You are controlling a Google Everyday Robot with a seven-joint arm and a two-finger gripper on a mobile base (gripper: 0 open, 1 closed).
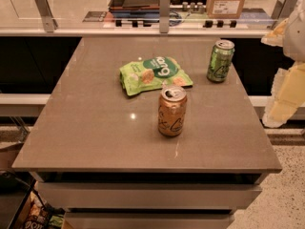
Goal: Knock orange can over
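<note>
The orange can [172,111] stands upright near the middle of the grey table [95,132], a little toward the front. It is orange-tan with dark cursive script and a silver top. My gripper [282,104] shows as a pale white and yellow shape at the right edge of the view, beyond the table's right side. It is well to the right of the orange can and does not touch it.
A green can [220,61] stands upright at the back right of the table. A green snack bag [153,74] lies flat just behind the orange can. A glass-railed counter [162,13] with boxes runs behind the table.
</note>
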